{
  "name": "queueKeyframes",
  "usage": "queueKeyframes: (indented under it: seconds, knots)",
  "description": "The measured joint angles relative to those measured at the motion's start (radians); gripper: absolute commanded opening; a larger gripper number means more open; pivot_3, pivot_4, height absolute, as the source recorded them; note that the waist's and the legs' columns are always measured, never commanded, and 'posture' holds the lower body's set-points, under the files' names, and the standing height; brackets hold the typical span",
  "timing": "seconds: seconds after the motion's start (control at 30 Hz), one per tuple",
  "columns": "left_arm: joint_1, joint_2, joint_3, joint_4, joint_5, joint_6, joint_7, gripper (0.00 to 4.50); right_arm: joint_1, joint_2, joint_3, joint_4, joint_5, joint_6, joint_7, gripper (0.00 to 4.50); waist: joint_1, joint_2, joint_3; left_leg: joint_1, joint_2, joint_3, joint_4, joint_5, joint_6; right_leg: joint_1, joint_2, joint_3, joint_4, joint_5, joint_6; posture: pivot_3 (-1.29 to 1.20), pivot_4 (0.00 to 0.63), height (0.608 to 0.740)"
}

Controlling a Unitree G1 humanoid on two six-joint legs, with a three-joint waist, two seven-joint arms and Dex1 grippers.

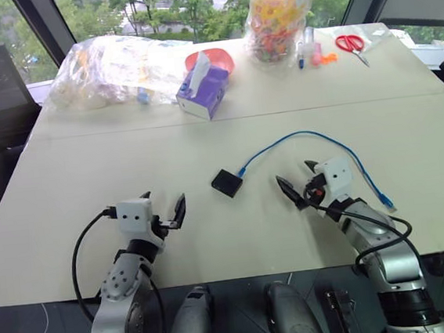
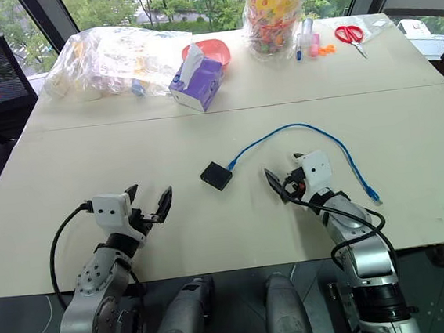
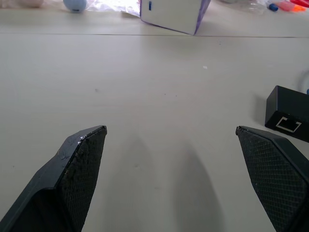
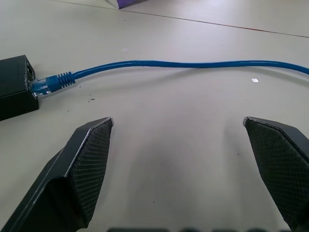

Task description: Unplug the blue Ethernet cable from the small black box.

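Observation:
The small black box (image 1: 227,182) lies flat in the middle of the pale table (image 1: 68,205). The blue Ethernet cable (image 1: 305,134) is plugged into the box's right side (image 4: 14,87) by its clear plug (image 4: 47,83). From there it arcs away and back down to a loose end (image 1: 387,202) near the table's right front. My right gripper (image 1: 295,173) hovers open just right of the box, inside the cable's arc, holding nothing. My left gripper (image 1: 165,199) stands open and empty to the box's left; the box (image 3: 287,118) shows beside one of its fingers (image 3: 270,159).
At the far side stand a purple tissue box (image 1: 202,86), a crumpled plastic bag (image 1: 114,67), a red bowl (image 1: 213,59), a jar of colourful items (image 1: 278,15), markers (image 1: 305,52) and red scissors (image 1: 350,44). A seam (image 1: 124,130) crosses the table.

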Motion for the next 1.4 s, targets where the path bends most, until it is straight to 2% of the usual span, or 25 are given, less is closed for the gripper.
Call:
queueKeyframes:
  seconds: [0.27,0.43,0.53,0.67,0.77,0.9,1.07,1.3,1.4]
  knots:
    - [-0.009,0.002,0.003,0.000,-0.020,-0.002,-0.015,4.48,-0.009,-0.044,0.004,-0.004,0.020,0.017,0.066,4.50,0.000,0.000,0.000,0.000,0.000,0.000,0.000,0.000,0.000,0.000,0.000,0.000,0.000,0.000,0.000,0.00,0.150,0.726]
    - [-0.010,0.053,0.016,-0.017,-0.088,0.040,-0.080,4.48,-0.073,-0.108,0.008,-0.029,0.084,0.100,0.155,4.50,-0.002,0.000,0.000,0.001,0.000,0.000,0.000,0.000,0.000,0.000,0.000,0.000,0.002,0.000,0.000,0.00,0.150,0.726]
    - [0.007,0.140,0.076,-0.069,-0.198,0.114,-0.159,4.48,-0.133,-0.193,0.021,-0.026,0.136,0.187,0.252,4.50,-0.001,0.000,0.000,0.001,0.000,0.000,0.000,0.000,0.000,0.000,0.000,0.000,0.002,0.000,0.000,0.00,0.150,0.726]
    - [-0.039,0.266,0.161,-0.089,-0.330,0.219,-0.246,4.48,-0.300,-0.296,0.050,0.030,0.158,0.239,0.368,4.50,-0.002,0.000,0.000,0.001,0.001,0.000,0.002,0.000,0.000,0.000,0.000,0.000,0.002,0.000,-0.001,0.00,0.150,0.726]
    - [-0.099,0.373,0.182,-0.077,-0.392,0.274,-0.329,4.48,-0.446,-0.378,0.122,0.147,0.112,0.220,0.472,4.50,-0.001,0.000,0.000,0.001,0.001,0.001,0.003,0.000,0.000,0.000,0.000,0.000,0.001,0.001,-0.001,0.00,0.150,0.726]
    - [-0.186,0.450,0.201,-0.010,-0.424,0.317,-0.393,4.48,-0.602,-0.416,0.229,0.323,0.046,0.122,0.647,4.50,-0.004,0.000,0.001,0.000,0.000,0.002,0.001,0.000,0.000,-0.001,0.000,0.000,0.000,0.001,-0.001,0.00,0.150,0.726]
    - [-0.251,0.516,0.176,0.034,-0.433,0.331,-0.487,4.48,-0.859,-0.401,0.382,0.567,-0.089,-0.095,0.862,4.50,-0.016,0.000,0.001,0.001,0.001,0.003,-0.001,0.000,0.000,-0.001,0.001,0.000,0.001,0.001,0.000,0.00,0.150,0.726]
    - [-0.293,0.495,0.154,0.115,-0.373,0.268,-0.509,4.48,-1.072,-0.236,0.542,0.884,-0.246,-0.403,1.056,4.50,-0.032,0.000,0.002,0.002,0.001,0.002,-0.001,0.001,-0.001,-0.002,0.001,0.000,0.004,0.003,0.003,0.00,0.150,0.726]
    - [-0.285,0.476,0.151,0.116,-0.347,0.238,-0.497,4.48,-1.146,-0.168,0.598,1.055,-0.333,-0.553,1.084,4.50,-0.034,0.000,0.002,0.002,0.001,0.002,-0.001,0.001,-0.001,-0.002,0.002,0.000,0.005,0.003,0.004,0.00,0.150,0.726]
